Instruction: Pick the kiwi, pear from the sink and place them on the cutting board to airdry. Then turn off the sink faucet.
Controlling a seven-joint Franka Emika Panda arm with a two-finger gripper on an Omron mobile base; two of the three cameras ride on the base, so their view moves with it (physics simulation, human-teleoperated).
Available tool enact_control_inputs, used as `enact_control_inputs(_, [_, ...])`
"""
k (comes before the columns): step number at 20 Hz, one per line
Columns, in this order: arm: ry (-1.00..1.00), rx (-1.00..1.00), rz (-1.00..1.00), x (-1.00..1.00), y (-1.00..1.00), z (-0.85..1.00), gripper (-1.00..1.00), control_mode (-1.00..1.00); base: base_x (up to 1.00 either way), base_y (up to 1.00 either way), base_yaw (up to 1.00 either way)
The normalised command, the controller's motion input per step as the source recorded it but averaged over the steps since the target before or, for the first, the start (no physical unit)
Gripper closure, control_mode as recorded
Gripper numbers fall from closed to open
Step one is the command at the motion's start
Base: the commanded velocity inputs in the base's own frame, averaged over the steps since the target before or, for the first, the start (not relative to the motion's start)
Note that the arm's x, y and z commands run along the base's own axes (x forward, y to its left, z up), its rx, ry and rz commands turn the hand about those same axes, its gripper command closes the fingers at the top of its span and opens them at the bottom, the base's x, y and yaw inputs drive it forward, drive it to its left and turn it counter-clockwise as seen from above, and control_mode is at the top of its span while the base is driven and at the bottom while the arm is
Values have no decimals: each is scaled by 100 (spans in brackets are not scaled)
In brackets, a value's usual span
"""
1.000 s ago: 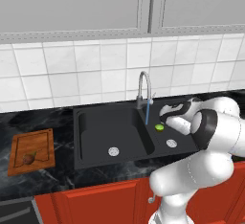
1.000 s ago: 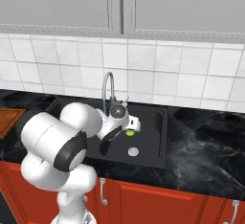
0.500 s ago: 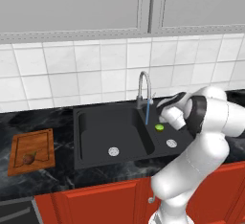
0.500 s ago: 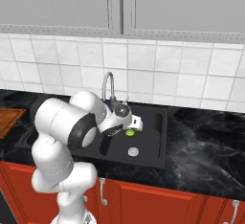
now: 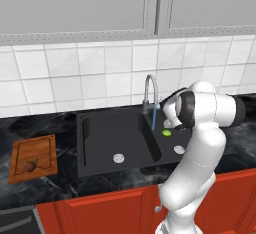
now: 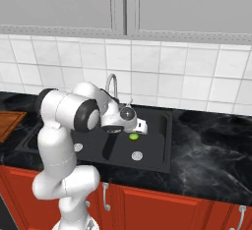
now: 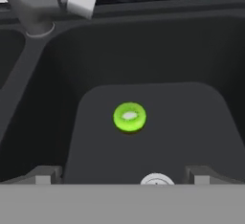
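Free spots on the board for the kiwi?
The reddish-brown wooden cutting board is bare along its far and right parts; a small brown fruit crowds its near-left. The green kiwi slice lies alone in the black sink's right basin.

1. The black marbled counter [image 5: 55, 123] carries the black sink [image 5: 95, 123], set into it with 2 basins.
2. The cutting board [image 5: 42, 147] lies flat on the counter, left of the sink and apart from it.
3. The faucet [image 5: 148, 90] stands at the sink's back rim.
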Motion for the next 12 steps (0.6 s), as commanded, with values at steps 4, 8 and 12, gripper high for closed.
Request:
enact_control_inputs(4, [0, 1, 0, 27, -4, -27, -100, -100, 0, 0, 0])
enact_control_inputs(8, [0, 0, 0, 24, -6, -24, -100, -100, 0, 0, 0])
enact_control_inputs(12, [0, 1, 0, 23, -10, -25, -100, -100, 0, 0, 0])
